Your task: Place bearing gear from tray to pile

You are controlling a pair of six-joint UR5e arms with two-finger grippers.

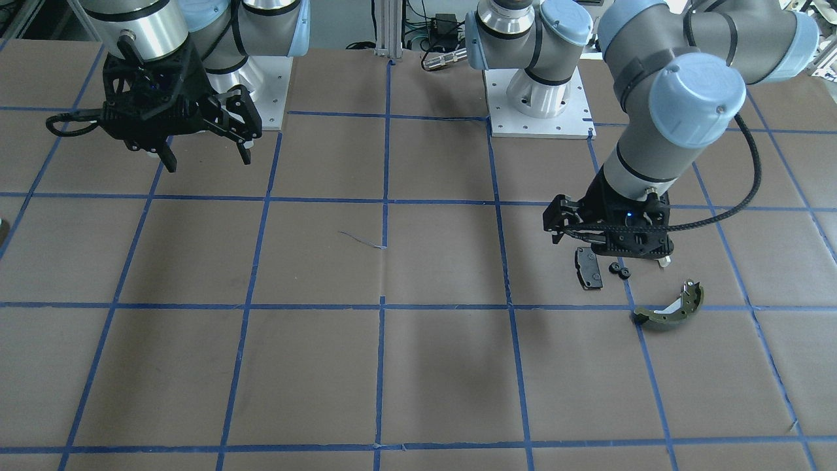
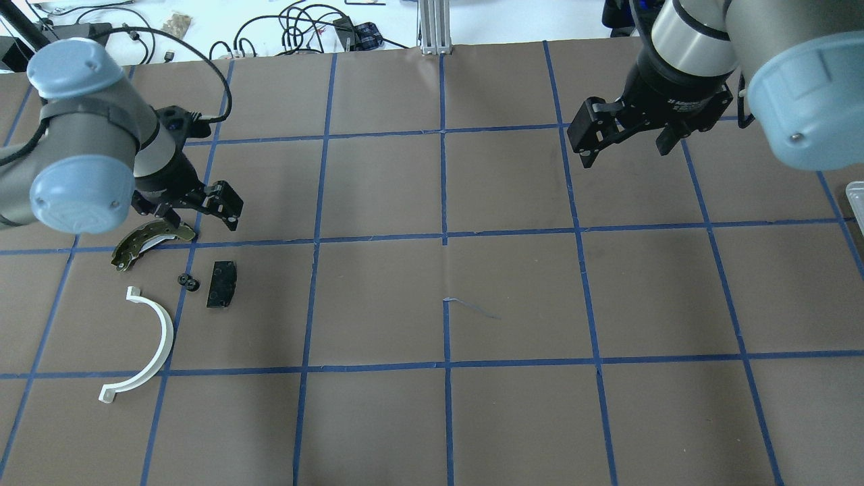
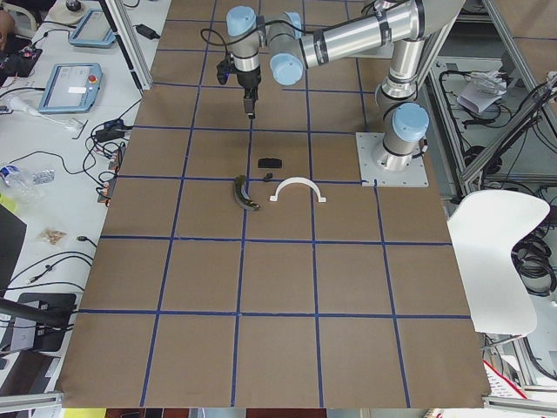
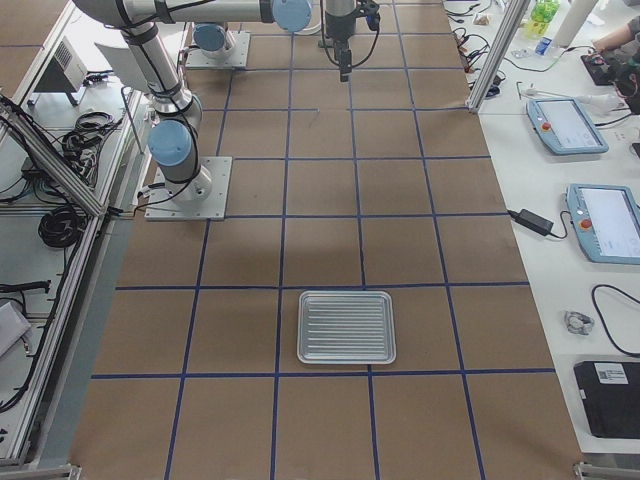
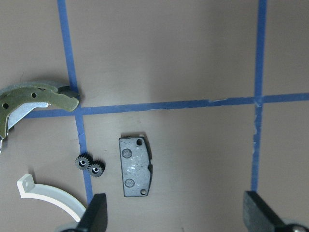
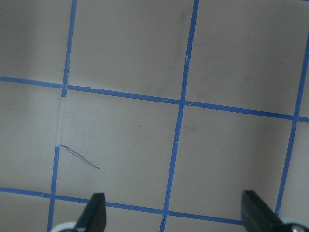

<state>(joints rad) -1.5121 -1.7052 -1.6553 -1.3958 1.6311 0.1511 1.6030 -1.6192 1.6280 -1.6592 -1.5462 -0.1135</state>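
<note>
The bearing gear, a small black double cog, lies on the table in the pile, just left of the black pad in the overhead view. Around it lie the olive brake shoe and the white half-ring. My left gripper hovers open and empty above the pile; its wrist view shows the gear, pad and shoe below. My right gripper hangs open and empty over bare table at the far right. The tray appears empty in the exterior right view.
Blue tape lines grid the brown table cover. The tray's corner pokes in at the overhead view's right edge. Both arm bases stand at the robot's side of the table. Cables and tablets lie on side desks beyond the table.
</note>
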